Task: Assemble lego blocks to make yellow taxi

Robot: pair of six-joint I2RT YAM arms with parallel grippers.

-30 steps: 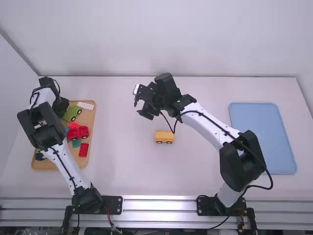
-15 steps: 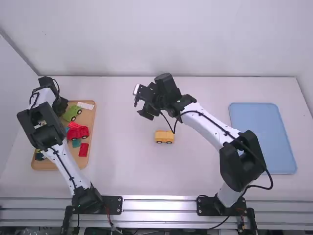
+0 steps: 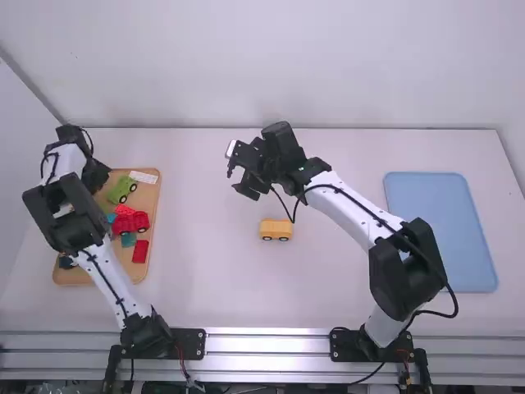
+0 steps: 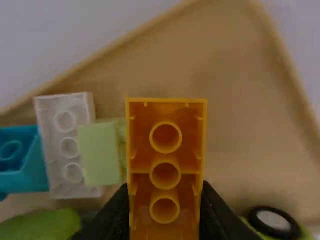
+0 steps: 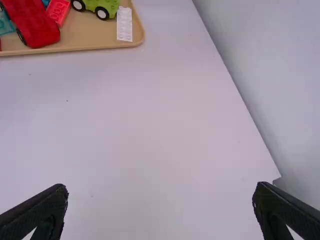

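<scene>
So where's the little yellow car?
In the high view, the yellow car sits on the table between the tan tray at left and the blue tray at right.

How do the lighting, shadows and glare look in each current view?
High view: bright, fairly even light, with highlights along the metal rail; left wrist view: much dimmer, a soft shadow on the tray near the orange block; right wrist view: bright tabletop, no hard shadows.

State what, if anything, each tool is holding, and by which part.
The left tool grips an orange brick by its two long sides, one end sticking out past the fingertips. The right tool holds nothing.
</scene>
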